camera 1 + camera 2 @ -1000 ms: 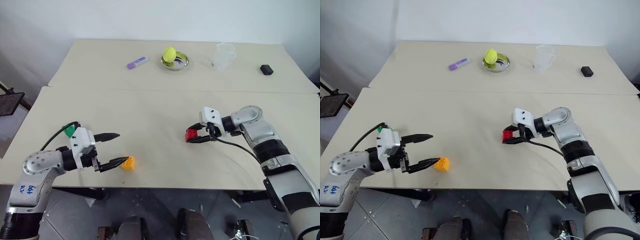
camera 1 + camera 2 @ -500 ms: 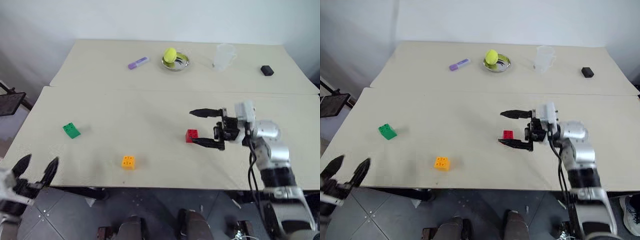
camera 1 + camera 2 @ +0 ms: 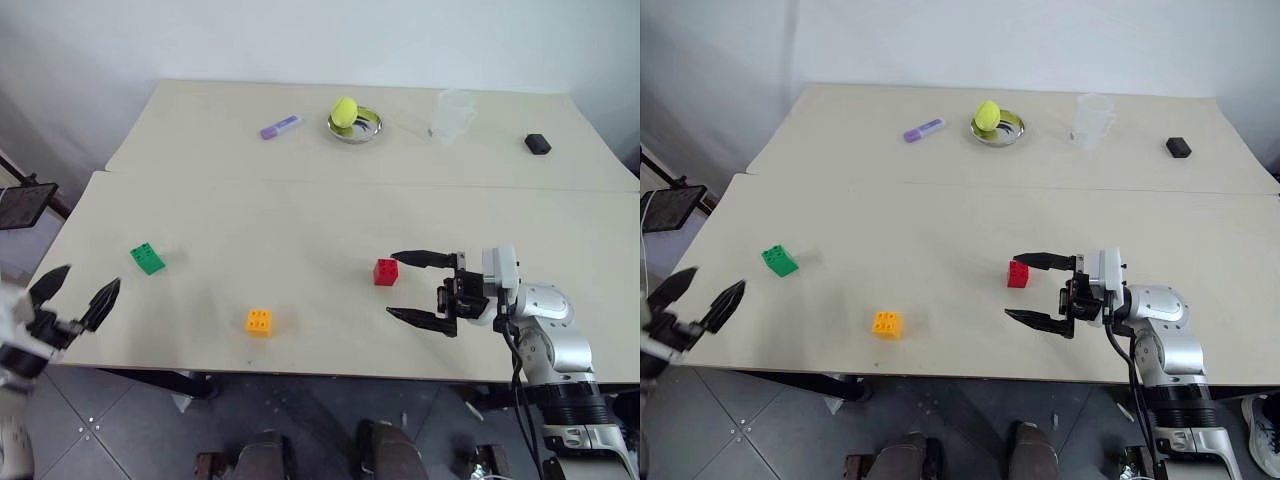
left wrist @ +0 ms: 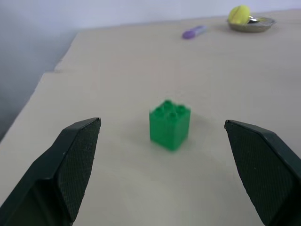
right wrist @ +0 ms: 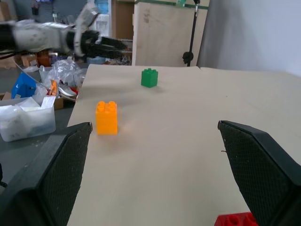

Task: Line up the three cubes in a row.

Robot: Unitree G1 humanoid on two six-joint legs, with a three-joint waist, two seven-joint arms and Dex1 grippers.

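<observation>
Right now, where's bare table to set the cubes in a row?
Widest bare patch: mid near table, between green cube and red cube, in front of the seam and behind orange cube. Another lies right of the right hand. The far table holds the marker, dish, cup and black block.

I can read no text, label, brand, number or sign anywhere before me, on the desk or on anything that lies on it.
</observation>
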